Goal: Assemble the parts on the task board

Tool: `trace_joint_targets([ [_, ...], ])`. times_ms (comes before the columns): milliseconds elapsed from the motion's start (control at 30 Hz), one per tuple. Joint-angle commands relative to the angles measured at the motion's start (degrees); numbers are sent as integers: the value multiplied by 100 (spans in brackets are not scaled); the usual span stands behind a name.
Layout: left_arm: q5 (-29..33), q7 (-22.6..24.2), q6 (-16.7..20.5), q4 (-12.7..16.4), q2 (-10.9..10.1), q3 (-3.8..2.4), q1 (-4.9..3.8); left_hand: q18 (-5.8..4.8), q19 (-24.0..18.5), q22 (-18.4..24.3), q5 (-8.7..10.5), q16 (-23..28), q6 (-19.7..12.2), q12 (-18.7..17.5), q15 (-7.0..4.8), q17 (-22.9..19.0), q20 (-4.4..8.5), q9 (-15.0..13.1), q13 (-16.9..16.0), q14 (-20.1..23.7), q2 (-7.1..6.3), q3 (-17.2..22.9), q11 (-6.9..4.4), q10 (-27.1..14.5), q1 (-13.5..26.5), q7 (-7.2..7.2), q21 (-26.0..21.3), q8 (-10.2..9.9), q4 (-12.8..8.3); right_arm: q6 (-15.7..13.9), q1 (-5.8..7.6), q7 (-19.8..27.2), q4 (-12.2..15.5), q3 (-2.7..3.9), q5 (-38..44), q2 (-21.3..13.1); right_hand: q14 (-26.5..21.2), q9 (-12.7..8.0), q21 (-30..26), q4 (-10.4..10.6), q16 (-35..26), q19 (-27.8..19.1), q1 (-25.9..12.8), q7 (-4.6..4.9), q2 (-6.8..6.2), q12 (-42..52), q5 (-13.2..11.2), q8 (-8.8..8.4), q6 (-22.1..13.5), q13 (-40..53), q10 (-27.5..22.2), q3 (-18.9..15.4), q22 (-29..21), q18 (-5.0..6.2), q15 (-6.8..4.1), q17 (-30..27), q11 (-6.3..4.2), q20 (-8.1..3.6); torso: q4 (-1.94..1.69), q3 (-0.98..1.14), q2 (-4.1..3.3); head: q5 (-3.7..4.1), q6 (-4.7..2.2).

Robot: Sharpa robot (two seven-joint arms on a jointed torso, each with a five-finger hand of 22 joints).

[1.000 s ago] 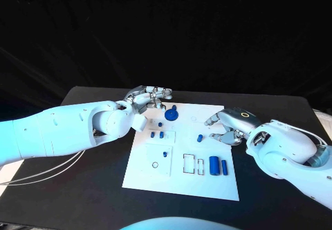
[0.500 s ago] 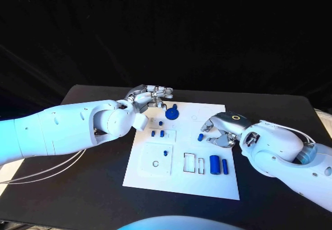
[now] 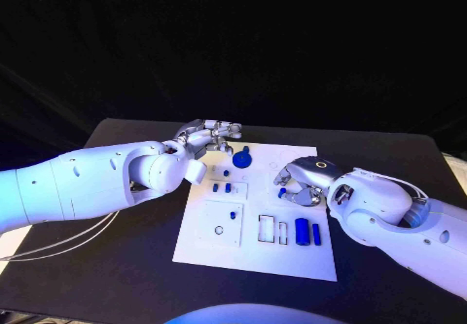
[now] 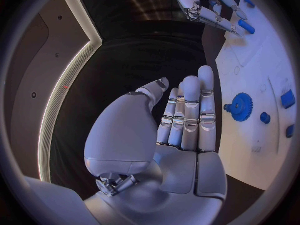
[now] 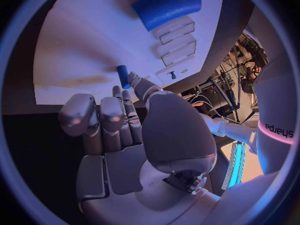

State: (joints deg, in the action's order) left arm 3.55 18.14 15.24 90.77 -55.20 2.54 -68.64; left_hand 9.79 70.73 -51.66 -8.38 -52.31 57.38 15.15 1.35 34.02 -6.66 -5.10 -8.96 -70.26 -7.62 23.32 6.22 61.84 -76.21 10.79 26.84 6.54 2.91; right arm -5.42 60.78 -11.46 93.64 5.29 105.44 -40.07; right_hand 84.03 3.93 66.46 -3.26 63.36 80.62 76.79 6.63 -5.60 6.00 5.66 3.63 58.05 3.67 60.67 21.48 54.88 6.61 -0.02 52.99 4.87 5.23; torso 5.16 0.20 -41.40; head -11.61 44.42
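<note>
Your right hand [image 5: 125, 135] sits at the edge of the white task board [image 5: 81, 50], fingers lying close together, one fingertip touching a small blue peg [image 5: 123, 76]. A large blue cylinder [image 5: 166, 6] lies beyond (beside rectangular slots [image 5: 178, 44]).

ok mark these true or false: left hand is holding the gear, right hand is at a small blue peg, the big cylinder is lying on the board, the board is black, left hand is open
1. The left hand is holding the gear. False: the gear lies on the board, apart from that hand.
2. The right hand is at a small blue peg. True: its fingertips are right at the peg, though a firm grip can't be told.
3. The big cylinder lies on the board. True.
4. The board is black. False: it is white, on a black table.
5. The left hand is open. True: its fingers are straight and hold nothing.
</note>
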Motion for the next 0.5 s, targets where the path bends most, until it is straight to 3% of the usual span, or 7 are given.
trace_joint_targets([
  [33,-34,49,-113,6,5,-2,-2,64,-5,8,-16,-25,-35,39,-7,-6,-29,6,-8,37,32,-3,0,-50,-42,-17,-25,29,-23,-133,-7,79,-12,-2,51,15,90,-4,-17,3,30,13,22,41,55,41,23,2,14,-3,73,62,4,-2,-23,-7,-9,-20,-24,-7,-5,16,1],
  [300,-34,41,-128,19,2,-3,-2,64,-5,8,-16,-25,-35,39,-7,-6,-29,6,-8,37,32,-3,0,-50,-42,-17,-25,29,-23,138,-12,55,-26,-8,-5,30,133,46,131,31,202,93,27,70,81,172,35,110,311,49,584,217,200,-34,-87,154,-93,-66,-47,-11,-10,42,18],
  [500,-34,38,-133,27,2,-3,-2,64,1,12,-14,-32,-37,55,-7,-10,-28,6,-11,37,31,-8,0,-57,-54,-16,-29,36,-34,143,-13,31,-36,-9,14,39,134,61,185,18,244,117,74,51,126,144,20,135,424,55,718,329,267,-49,-112,173,-123,-96,-70,-17,-9,65,33],
])
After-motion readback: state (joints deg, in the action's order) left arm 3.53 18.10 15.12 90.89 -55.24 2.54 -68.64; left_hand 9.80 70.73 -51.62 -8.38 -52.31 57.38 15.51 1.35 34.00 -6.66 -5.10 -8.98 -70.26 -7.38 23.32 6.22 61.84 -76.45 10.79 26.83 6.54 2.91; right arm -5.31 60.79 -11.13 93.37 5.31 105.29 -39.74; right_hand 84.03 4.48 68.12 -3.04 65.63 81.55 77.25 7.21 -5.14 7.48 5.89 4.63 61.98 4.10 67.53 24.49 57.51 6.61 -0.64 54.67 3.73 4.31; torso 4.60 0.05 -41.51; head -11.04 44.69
